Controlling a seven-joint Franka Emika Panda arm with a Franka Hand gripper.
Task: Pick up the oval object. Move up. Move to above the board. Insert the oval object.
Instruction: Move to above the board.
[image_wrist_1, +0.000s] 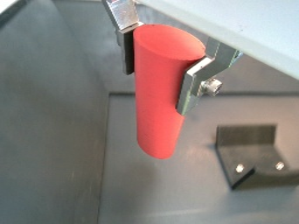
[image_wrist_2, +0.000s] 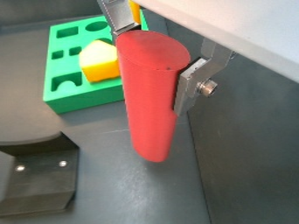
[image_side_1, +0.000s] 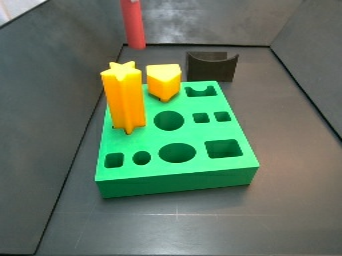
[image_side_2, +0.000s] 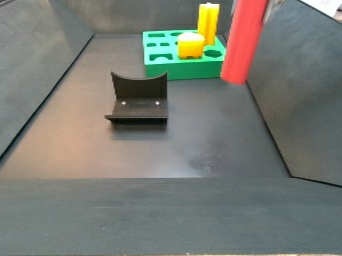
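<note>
In a side view the board (image_side_1: 174, 135) fills the middle of the frame, an orange star peg (image_side_1: 122, 97) and yellow block (image_side_1: 163, 82) already seated, the oval hole free. At the upper left the oval object (image_side_1: 134, 22) hangs upright, clear of the floor for carrying. In a wrist view the gripper (image_wrist_1: 163, 59) is clamped on its upper part; the fixture (image_wrist_1: 251, 150) sits lower right.

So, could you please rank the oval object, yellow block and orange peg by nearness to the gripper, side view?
1. Oval object: held in the gripper, raised beyond the board.
2. Yellow block: board's far row.
3. Orange peg: further forward, left.
</note>
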